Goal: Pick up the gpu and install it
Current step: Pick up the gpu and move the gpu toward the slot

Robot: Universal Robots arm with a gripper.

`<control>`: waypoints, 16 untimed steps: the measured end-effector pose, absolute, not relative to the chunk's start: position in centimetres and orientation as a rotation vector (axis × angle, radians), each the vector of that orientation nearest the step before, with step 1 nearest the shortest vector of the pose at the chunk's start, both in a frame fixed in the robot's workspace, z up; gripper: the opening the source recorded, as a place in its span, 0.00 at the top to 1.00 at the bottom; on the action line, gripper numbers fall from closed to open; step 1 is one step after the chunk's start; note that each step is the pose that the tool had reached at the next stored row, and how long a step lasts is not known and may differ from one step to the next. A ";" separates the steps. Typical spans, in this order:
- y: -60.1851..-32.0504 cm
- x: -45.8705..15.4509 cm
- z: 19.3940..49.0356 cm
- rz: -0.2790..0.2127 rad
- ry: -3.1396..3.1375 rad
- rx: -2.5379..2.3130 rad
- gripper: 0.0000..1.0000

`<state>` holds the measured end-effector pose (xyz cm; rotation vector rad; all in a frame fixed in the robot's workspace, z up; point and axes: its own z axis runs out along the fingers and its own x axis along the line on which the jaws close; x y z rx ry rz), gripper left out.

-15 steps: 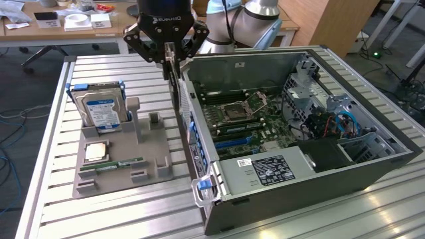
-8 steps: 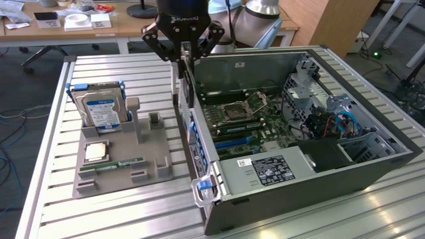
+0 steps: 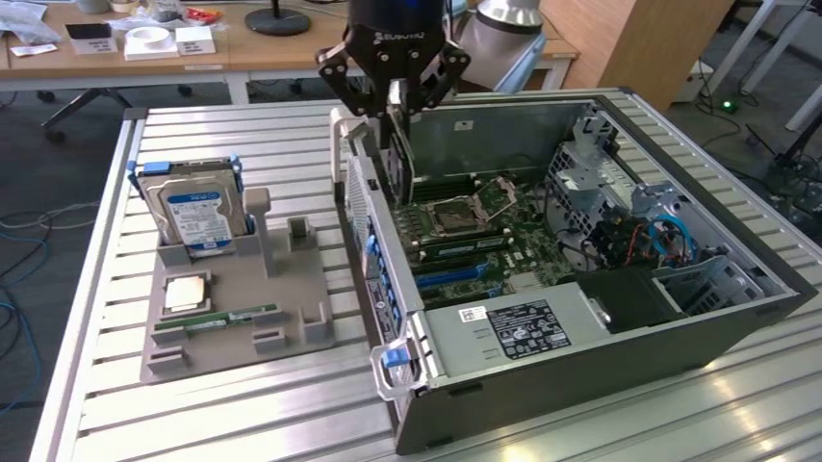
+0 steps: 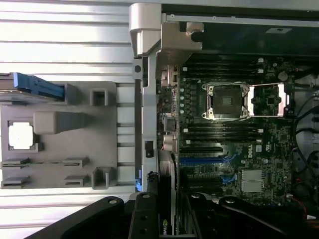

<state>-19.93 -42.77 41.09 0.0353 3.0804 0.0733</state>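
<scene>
Gripper [image 3: 398, 108] is closed narrow on the gpu [image 3: 402, 159], pinching its upper edge, and I see the dark card hanging upright, edge-down. It sits over the far left corner of the open computer case [image 3: 578, 356], just beside the case's left wall, with its lower end dipping toward the motherboard [image 3: 514, 236]; I cannot tell whether it touches. The empty CPU socket [image 3: 469, 209] lies just right of the card. On the exterior view's left, well apart, a grey tray [image 3: 231, 337] on the slatted table [image 3: 192, 404] holds an upright hard drive [image 3: 195, 217], a CPU chip [image 3: 187, 292] and a RAM stick [image 3: 216, 319].
</scene>
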 end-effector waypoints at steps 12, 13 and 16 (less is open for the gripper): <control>-42.8 -14.7 41.1 0.073 3.080 0.035 0.74; -42.8 -14.2 41.1 0.073 3.080 0.035 0.74; -42.8 -12.9 41.1 0.073 3.080 0.035 0.74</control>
